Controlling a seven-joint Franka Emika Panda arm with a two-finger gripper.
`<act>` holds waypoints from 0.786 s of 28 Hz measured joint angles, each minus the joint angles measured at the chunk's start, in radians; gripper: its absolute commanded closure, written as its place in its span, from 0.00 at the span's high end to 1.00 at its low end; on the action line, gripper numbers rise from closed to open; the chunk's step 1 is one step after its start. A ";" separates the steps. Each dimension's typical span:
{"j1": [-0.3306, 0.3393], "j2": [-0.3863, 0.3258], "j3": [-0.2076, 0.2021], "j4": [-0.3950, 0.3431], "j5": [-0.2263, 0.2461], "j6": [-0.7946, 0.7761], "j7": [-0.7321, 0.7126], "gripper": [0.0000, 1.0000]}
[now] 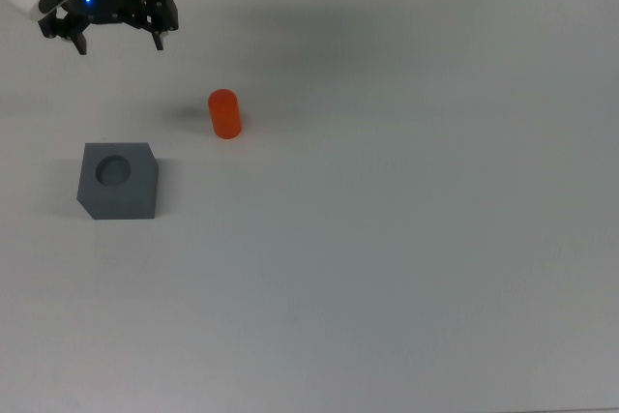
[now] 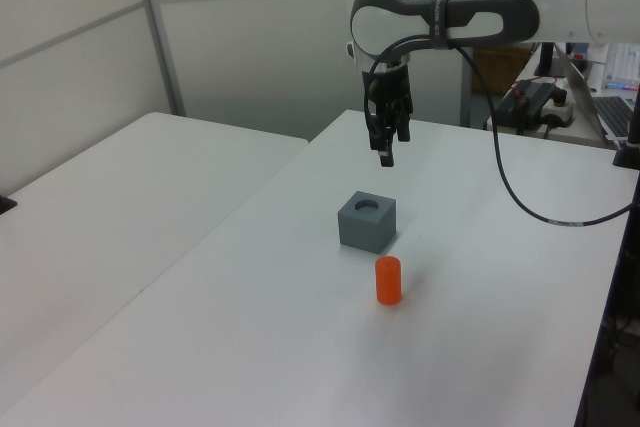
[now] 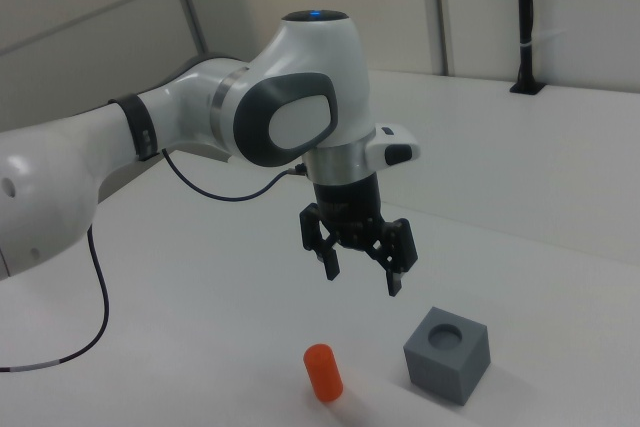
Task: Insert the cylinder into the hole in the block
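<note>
The orange-red cylinder stands upright on the white table, also seen in the left view and the right view. The dark grey block rests a short way off, to the top view's lower left of the cylinder, with its round hole facing up and nothing in it. My gripper hangs open and holds nothing, high above the table. It is beyond the block in the left view and above both objects in the right view.
The white table spreads wide to the top view's right. A second white table adjoins it on the left view's left. A black cable droops from the arm over the far side. Equipment stands beyond the table's end.
</note>
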 measured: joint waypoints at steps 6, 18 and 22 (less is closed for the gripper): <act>0.004 -0.046 0.014 -0.084 0.052 0.062 -0.035 1.00; 0.049 -0.209 0.029 -0.439 0.059 0.282 -0.121 1.00; 0.072 -0.212 0.029 -0.500 0.059 0.349 -0.127 1.00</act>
